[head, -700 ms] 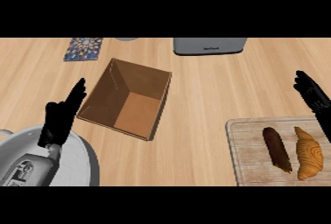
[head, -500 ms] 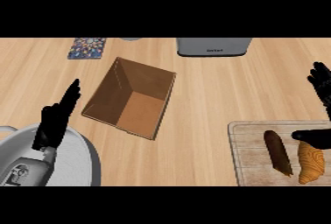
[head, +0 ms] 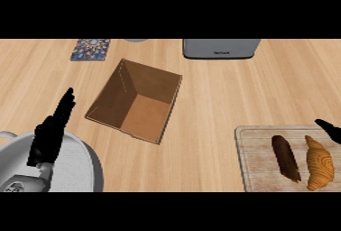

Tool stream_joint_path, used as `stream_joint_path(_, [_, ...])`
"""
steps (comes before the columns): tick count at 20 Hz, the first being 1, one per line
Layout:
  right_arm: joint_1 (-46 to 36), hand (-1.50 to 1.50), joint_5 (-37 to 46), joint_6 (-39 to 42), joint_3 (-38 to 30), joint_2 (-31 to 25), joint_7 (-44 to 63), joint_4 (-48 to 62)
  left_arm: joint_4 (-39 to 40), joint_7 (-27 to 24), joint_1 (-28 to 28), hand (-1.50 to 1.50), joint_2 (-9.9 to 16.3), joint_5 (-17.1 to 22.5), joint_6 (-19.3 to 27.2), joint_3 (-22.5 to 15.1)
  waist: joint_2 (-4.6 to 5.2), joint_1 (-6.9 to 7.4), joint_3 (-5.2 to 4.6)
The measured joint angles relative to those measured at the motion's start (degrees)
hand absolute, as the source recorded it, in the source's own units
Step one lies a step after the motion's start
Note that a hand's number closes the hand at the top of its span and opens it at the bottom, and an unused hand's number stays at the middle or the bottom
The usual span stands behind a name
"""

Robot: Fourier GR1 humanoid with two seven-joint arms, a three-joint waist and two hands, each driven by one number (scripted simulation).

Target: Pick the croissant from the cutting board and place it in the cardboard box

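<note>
Croissant (head: 320,163) on cutting board (head: 256,155), cardboard box (head: 136,100) well apart.

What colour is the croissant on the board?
Golden orange-brown croissant, seen in the head view.

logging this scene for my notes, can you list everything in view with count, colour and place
box: one, brown cardboard, open, centre left of the counter
board: one, pale wood, lower right
croissant: one, golden, on the board's right side
dark pastry: one, dark brown, on the board left of the croissant
patterned square: one, blue multicoloured, top left
grey appliance: one, top centre right, partly cut off
grey round object: one, top edge, mostly cut off
left hand: black, open, lower left
right hand: black, right edge, mostly out of view
</note>
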Motion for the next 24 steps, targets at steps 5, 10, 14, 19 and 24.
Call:
stream_joint_path(5, [5.16,-1.5,3.82,1.6,-0.12,-2.73,0.29,-2.47,-0.3,-0.86,1.18,0.0,-1.01,-0.88,-0.35,0.98,-0.05,0.02,-0.03])
stream_joint_path(10, [9.81,-1.5,11.13,7.73,2.23,-12.25,9.13,-5.46,-0.83,-1.9,1.86,0.0,-1.09,-1.03,-0.6,1.35,-0.08,0.07,-0.17])
stream_joint_path(14, [12.91,-1.5,14.07,16.51,5.46,-18.84,18.21,-8.52,-1.61,-0.64,2.27,0.0,-0.41,-0.76,-1.25,1.73,-0.03,0.27,-0.29])
stream_joint_path(19, [13.87,-1.5,13.9,28.45,10.13,-23.94,30.74,-13.99,-1.02,-1.38,2.07,0.0,-0.74,-1.43,-1.31,1.83,0.02,0.44,-0.26])
stream_joint_path(24, [12.95,-1.5,14.2,34.81,14.71,-22.37,42.67,-20.0,-2.4,-0.68,3.01,0.0,-1.57,-2.61,-1.08,1.86,-0.06,0.5,-0.13])
